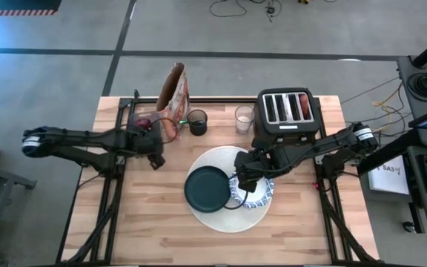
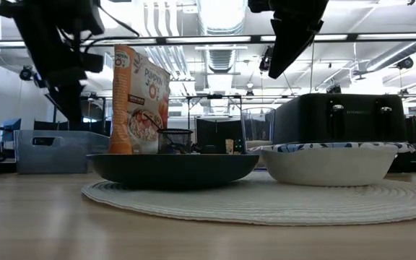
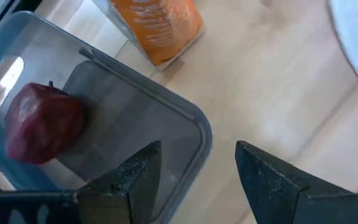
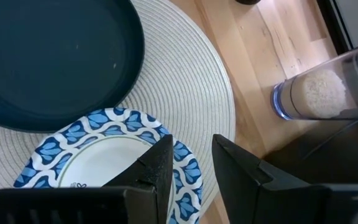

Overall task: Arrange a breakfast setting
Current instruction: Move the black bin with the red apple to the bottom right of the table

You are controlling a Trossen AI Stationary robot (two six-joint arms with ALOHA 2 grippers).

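Hovering left pincer [image 3: 194, 171]: above the rim of a clear bin [image 3: 166, 112] near the worktop's [image 1: 161, 230] back left; 2 fingers spread apart, nothing between them.
Red apple [image 3: 42, 121]: inside that bin, beyond the left pincer's fingertips, not touched.
Bin edge: its rounded corner lies just under the left pincer, bare wood beside it.
Cereal bag [image 1: 175, 93]: upright, just beyond the bin, nearer to the left pincer than the apple.
Right pincer [image 4: 191, 165]: above the blue-and-white patterned bowl [image 4: 98, 155], over its rim; fingers a narrow gap apart, gripping nothing that shows.
Dark green plate [image 1: 206, 187]: on the big round white mat [image 4: 185, 81], beside the bowl, rims close or touching; I cannot tell which.
Mat edge: bare weave shows past the bowl's rim, then open wood.
Small clear glass [image 1: 244, 119]: off the mat, well apart from the right pincer, next to the black toaster [image 1: 288, 111].
Open room: the worktop's front strip, nearer the camera than both pincers, is bare wood.
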